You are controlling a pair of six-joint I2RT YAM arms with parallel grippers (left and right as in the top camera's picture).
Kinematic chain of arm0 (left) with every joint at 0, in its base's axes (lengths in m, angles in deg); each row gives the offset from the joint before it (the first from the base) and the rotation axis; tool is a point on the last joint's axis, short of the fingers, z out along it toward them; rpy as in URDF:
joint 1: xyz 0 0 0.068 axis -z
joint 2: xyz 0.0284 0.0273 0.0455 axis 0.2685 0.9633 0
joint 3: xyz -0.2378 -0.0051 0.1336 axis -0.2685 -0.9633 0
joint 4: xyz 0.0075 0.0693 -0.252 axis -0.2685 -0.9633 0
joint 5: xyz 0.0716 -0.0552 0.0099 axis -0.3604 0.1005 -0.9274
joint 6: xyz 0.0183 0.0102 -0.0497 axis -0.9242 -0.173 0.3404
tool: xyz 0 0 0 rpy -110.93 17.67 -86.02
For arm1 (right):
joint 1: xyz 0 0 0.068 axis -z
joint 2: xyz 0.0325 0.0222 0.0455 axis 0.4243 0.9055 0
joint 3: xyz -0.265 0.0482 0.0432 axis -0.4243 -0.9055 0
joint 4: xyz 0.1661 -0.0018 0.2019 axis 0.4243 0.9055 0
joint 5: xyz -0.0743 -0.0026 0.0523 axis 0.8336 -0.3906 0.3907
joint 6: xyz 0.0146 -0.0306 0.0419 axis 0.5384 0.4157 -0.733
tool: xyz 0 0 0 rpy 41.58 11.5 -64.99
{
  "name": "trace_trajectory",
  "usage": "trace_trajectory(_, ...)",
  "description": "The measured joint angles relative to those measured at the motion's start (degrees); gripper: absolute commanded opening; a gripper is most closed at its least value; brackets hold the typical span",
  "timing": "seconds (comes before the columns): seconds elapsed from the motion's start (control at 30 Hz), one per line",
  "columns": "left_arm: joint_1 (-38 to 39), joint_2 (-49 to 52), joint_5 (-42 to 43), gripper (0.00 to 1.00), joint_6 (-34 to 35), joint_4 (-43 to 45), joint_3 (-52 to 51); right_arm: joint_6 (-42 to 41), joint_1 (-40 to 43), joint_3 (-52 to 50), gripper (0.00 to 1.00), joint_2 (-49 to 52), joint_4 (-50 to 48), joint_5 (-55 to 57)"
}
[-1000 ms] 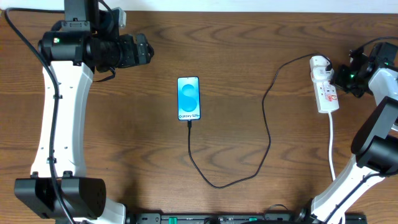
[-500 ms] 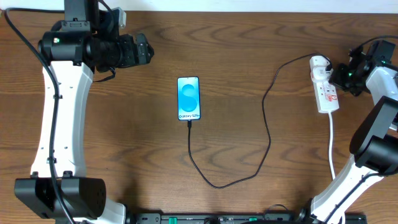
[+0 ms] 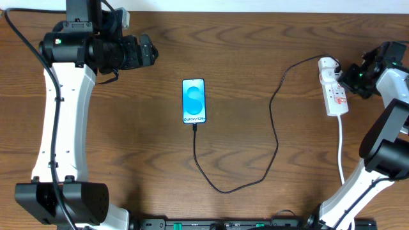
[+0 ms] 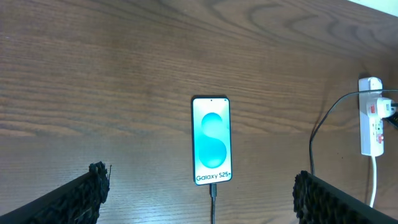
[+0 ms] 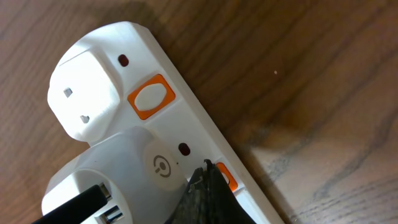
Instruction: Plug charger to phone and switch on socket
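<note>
One phone (image 3: 194, 101), screen up and lit blue, lies well out ahead of the left gripper (image 3: 148, 52). In the left wrist view it sits centred between the two fingers (image 4: 87, 193). One charger (image 3: 194, 145), plug tip seated in the phone's near edge. The cable loops away toward the right gripper (image 3: 349, 80) and ends at a white adapter (image 5: 134, 171) on the socket (image 3: 333, 89). One socket, directly under the right gripper tip.

Left gripper: jaws spread wide, holding nothing, off the table. Right gripper: fingers look pressed together into one dark point. That point is down on the socket face beside the adapter.

Two orange switches in the right wrist view: first switch (image 5: 151, 97) fully clear, second switch (image 5: 227, 178) half hidden behind the tip. Contact with it is probable but can't be confirmed. The socket's near end is cut off there.
</note>
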Motion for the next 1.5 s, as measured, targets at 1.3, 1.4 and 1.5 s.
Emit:
trace_trajectory(1.3, 0.0, 0.0, 0.0, 0.96, 0.0, 0.0, 0.0, -6.64, 8.87, -0.55, 0.18, -15.74, 2.38, -7.13)
trace_trajectory(1.4, 0.0, 0.0, 0.0, 0.96, 0.0, 0.0, 0.0, -4.39, 7.87, -0.55, 0.24, -22.1, 3.48, -7.58)
trace_trajectory(1.5, 0.0, 0.0, 0.0, 0.96, 0.0, 0.0, 0.0, -1.27, 5.66, -0.52, 0.29, -27.52, 4.63, -8.24)
